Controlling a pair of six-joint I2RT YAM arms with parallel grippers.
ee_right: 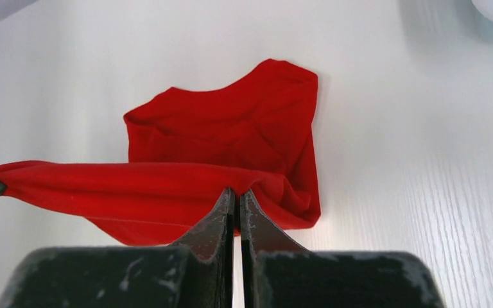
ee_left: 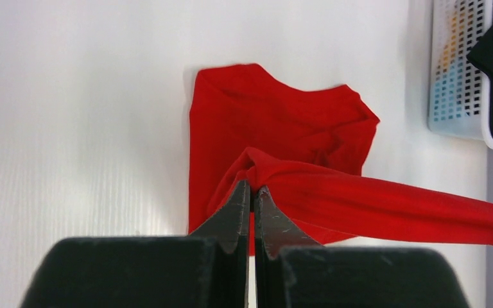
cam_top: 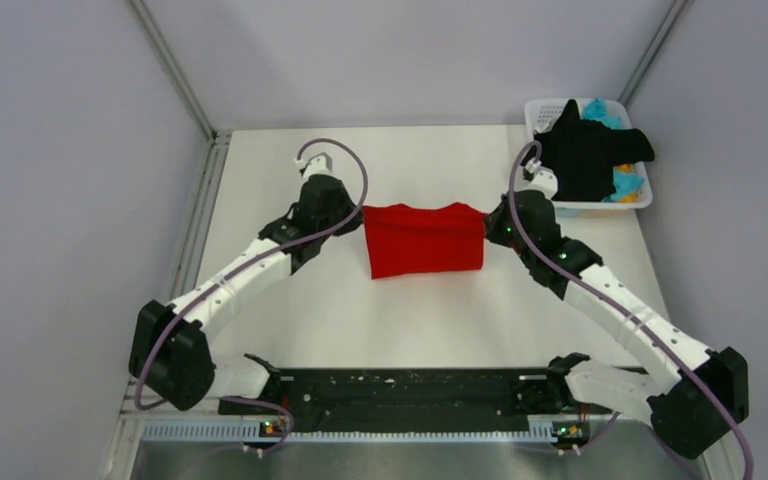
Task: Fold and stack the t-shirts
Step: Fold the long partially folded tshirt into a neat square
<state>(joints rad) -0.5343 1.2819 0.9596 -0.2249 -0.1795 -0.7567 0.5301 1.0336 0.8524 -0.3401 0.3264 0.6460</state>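
Observation:
The bright red t-shirt (cam_top: 423, 240) hangs stretched between my two grippers above the middle of the table, its lower part resting on the table. My left gripper (cam_top: 357, 215) is shut on the shirt's left top corner; in the left wrist view (ee_left: 253, 187) the red cloth (ee_left: 276, 128) is pinched at the fingertips. My right gripper (cam_top: 488, 222) is shut on the right top corner; in the right wrist view (ee_right: 235, 192) the red cloth (ee_right: 224, 135) bunches at the tips. A black t-shirt (cam_top: 590, 155) lies over the basket, with cyan (cam_top: 600, 110) and orange (cam_top: 624, 167) cloth under it.
A white plastic basket (cam_top: 545, 112) stands at the table's back right corner, close behind my right gripper; it also shows in the left wrist view (ee_left: 456, 70). Grey walls enclose the white table (cam_top: 290, 180). A black rail (cam_top: 410, 392) runs along the near edge.

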